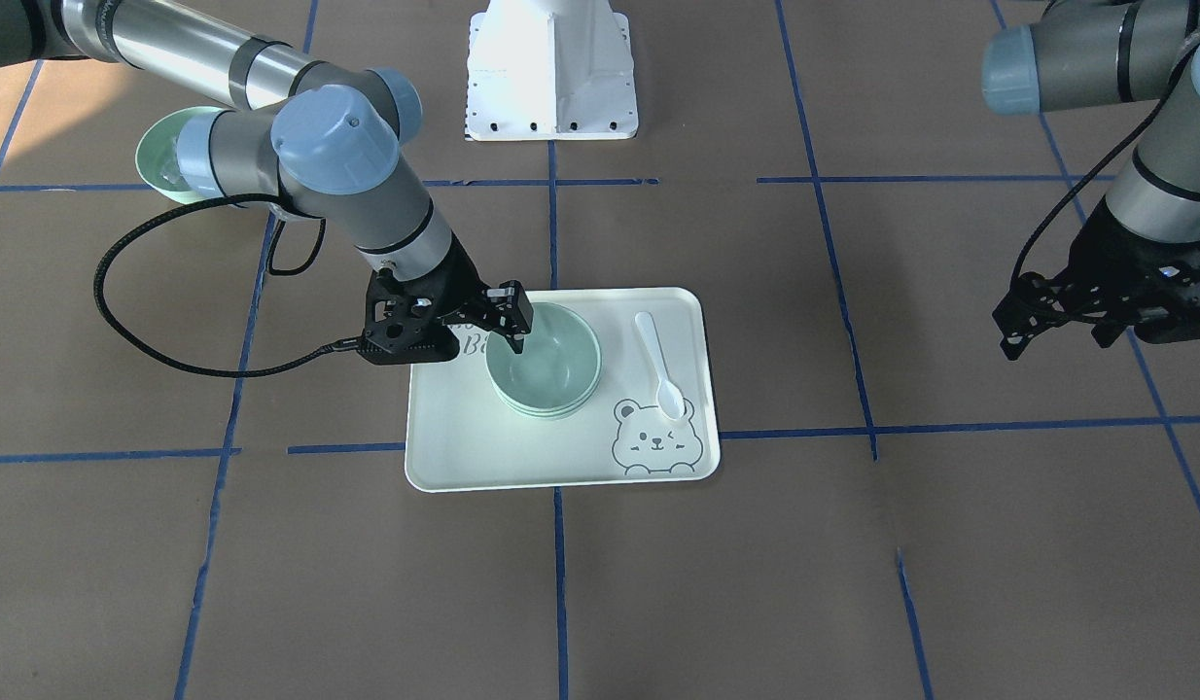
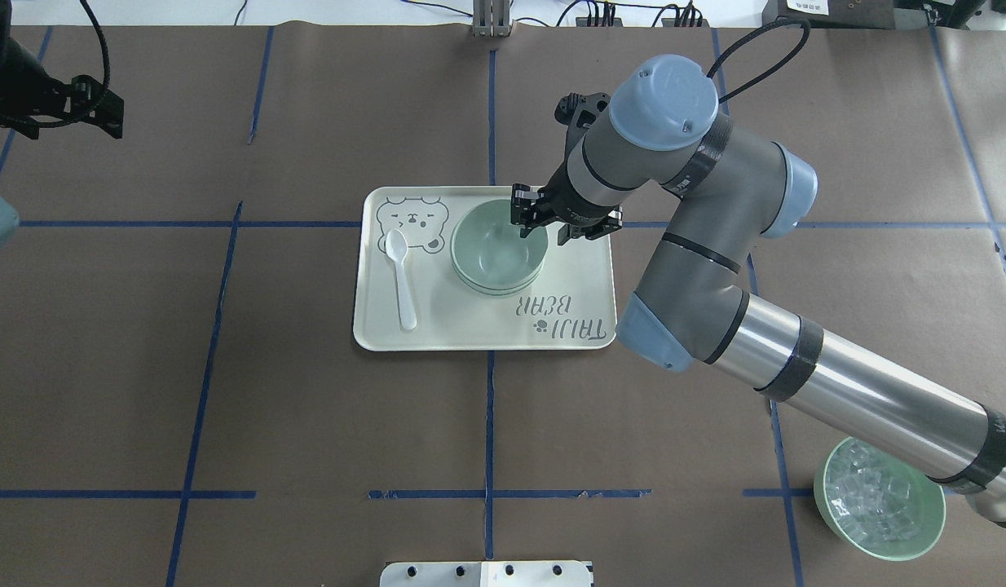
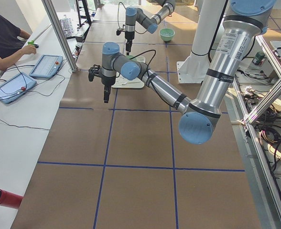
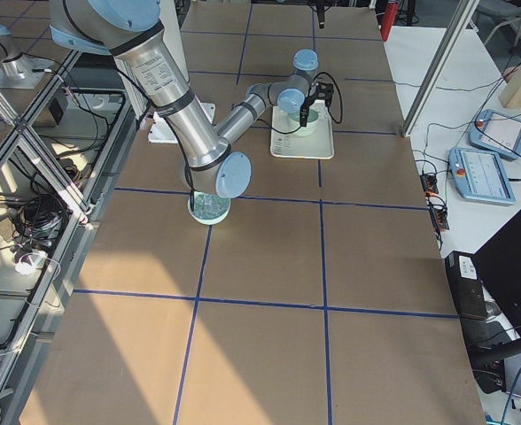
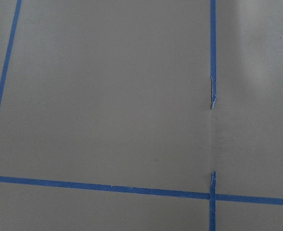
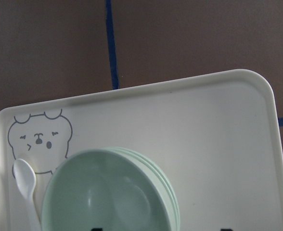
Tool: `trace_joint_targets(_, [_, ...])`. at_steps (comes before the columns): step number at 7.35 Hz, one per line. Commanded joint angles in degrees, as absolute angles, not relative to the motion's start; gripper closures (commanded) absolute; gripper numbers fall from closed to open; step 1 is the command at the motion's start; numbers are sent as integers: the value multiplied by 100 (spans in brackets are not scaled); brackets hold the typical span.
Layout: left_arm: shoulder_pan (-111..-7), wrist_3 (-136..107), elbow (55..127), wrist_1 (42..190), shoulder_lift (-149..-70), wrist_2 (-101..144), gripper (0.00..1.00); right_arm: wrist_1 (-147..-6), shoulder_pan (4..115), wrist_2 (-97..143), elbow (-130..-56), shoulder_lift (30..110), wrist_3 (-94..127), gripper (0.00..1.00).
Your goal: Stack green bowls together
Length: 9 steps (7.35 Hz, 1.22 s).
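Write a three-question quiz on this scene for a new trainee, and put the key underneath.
1. True or false: the white spoon lies on the tray, outside the stacked green bowls.
2. Which arm's gripper is at the stack's rim? A) left B) right C) neither
3. Fill in: the bowl of clear cubes stands ___ the tray.
Key: 1 true; 2 B, the right gripper, which is open; 3 off.

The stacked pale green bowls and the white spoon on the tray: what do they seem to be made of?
Pale mint-green round bowls: probably plastic, smooth, satin; thin even rims and soft highlights suggest it. Small white spoon: likely plastic too, plain, one-piece, slightly glossy.
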<state>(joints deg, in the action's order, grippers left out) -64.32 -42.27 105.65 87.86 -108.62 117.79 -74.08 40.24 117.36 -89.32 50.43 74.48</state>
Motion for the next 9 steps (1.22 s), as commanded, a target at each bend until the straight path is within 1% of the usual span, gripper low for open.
trace_joint_targets(1, [-6616,-3984,10556,8746,-10819,11786,0,-8203,4401,11795,-9418,5246,7061,0])
trace_joint_targets(2, [-6792,-3633,10547,8702,-10758,11795,0,-8922,4543,11795,-9953,5569,6318,0])
trace_joint_targets(3, [-6959,-3212,10512,8605,-10653,11995,0,-9286,4814,11795,-10437,6007,5353,0])
trace_joint_targets(4, [-7205,-2712,10477,8465,-10539,12215,0,-9316,5060,11821,-10702,6525,4674,0])
trace_joint_targets(6, [-7627,-1789,10459,7913,-10494,12540,0,-9290,5849,12485,-10714,7186,3435,0])
trace_joint_targets(7, [-7942,-1114,10302,7849,-10259,12777,0,-9281,6323,12750,-10688,7598,2558,0])
trace_joint_targets(8, [-8267,-377,10014,7857,-10074,13127,0,-9290,6833,12962,-10566,7942,1653,0])
trace_joint_targets(9, [-8584,283,9680,7875,-9855,13218,0,-9273,7369,13294,-10225,8232,739,0])
